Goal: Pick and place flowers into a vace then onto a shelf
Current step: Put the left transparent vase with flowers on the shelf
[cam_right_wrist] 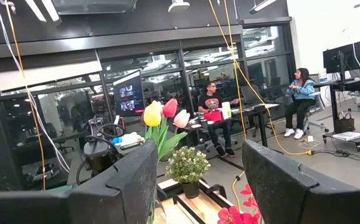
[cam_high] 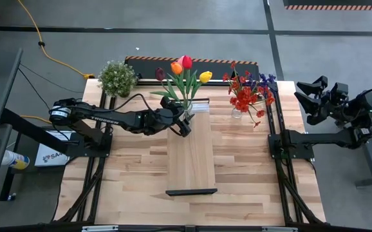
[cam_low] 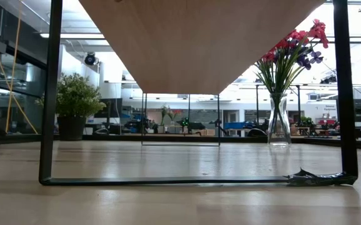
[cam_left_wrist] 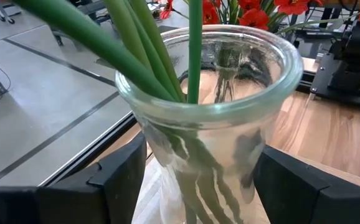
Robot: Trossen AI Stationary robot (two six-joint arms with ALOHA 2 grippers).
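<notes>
The left pincer [cam_high: 185, 124] is seen at the far end of the shelf [cam_high: 190, 164], its fingers [cam_left_wrist: 121, 180] set on either side of the glass vase [cam_left_wrist: 211, 124] that holds the tulips [cam_high: 185, 72]; whether the glass is actually squeezed or only flanked cannot be told. The vase stands upright at that far end, with the shelf's long axis running from it toward the near edge of the counter [cam_high: 134, 180], so any placing move would be made along that line, and the left arm is by far the nearer. The tulip stems [cam_left_wrist: 161, 56] rise well above the rim and lean, so tipping is judged the main risk. A second vase of red and purple flowers [cam_high: 247, 91] stands on the counter just beside, to the right, near enough to be brushed. A potted plant [cam_high: 117, 77] sits at the far left corner. The right pincer [cam_high: 315, 96] is parked off the counter's right side, its fingers [cam_right_wrist: 124, 180] spread wide and empty.
</notes>
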